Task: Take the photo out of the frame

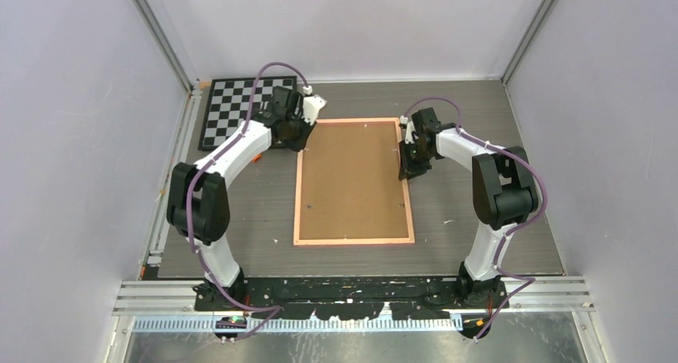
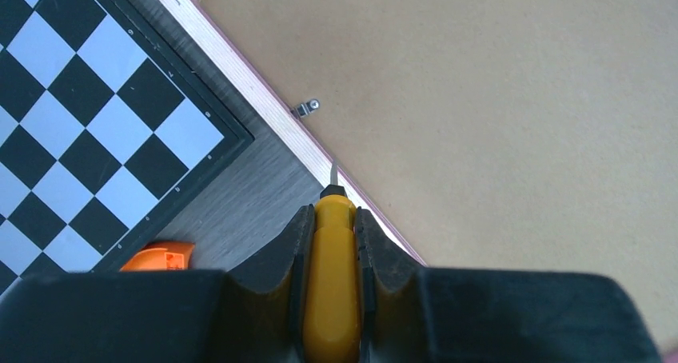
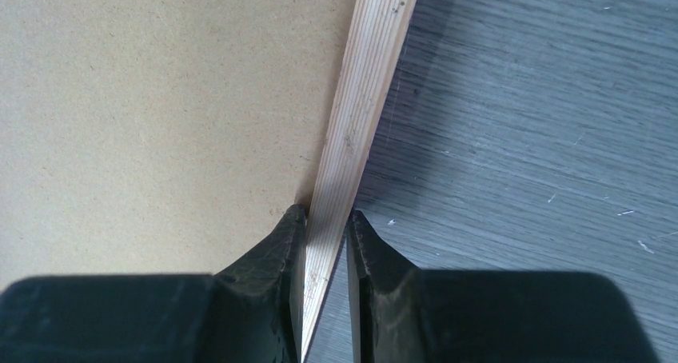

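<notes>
The frame (image 1: 352, 179) lies face down on the table, its brown fibreboard back (image 3: 160, 115) up inside a thin pink border. The photo is hidden beneath that back. My left gripper (image 2: 333, 211) is shut on a yellow-handled screwdriver (image 2: 333, 283) at the frame's far-left corner (image 1: 294, 131). The screwdriver's metal tip (image 2: 333, 173) is above the border just below a small metal clip (image 2: 305, 107). My right gripper (image 3: 328, 215) is shut on the frame's right wooden rail (image 3: 364, 99), one finger on the back side and one outside, at the upper right edge (image 1: 409, 167).
A black-and-white chessboard (image 1: 240, 107) lies at the far left, close to the frame's corner (image 2: 88, 131). An orange part (image 2: 160, 255) shows beside the left wrist. Pale walls enclose the table on three sides.
</notes>
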`<state>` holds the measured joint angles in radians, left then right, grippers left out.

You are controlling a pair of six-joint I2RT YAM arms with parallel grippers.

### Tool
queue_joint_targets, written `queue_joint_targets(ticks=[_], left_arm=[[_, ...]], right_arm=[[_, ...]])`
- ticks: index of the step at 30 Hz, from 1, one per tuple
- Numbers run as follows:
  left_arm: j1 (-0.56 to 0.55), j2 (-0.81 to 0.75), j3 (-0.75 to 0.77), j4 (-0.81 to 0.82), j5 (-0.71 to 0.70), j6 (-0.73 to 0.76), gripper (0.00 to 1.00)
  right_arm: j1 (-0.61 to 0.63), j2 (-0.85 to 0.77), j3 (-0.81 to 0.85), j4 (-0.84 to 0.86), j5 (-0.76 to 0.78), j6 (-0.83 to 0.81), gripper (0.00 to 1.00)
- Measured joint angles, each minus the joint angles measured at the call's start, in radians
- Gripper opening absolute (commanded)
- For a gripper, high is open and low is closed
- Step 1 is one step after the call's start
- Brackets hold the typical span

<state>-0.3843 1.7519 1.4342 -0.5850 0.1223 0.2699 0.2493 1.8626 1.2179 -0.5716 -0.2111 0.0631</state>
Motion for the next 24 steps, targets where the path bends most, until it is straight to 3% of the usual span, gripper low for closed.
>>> queue_joint_targets(ticks=[24], left_arm=[[-0.005, 0.134, 0.035, 0.088, -0.056, 0.026, 0.00]], right_arm=[[-0.001, 0.000, 0.000, -0.001, -0.005, -0.002, 0.01]])
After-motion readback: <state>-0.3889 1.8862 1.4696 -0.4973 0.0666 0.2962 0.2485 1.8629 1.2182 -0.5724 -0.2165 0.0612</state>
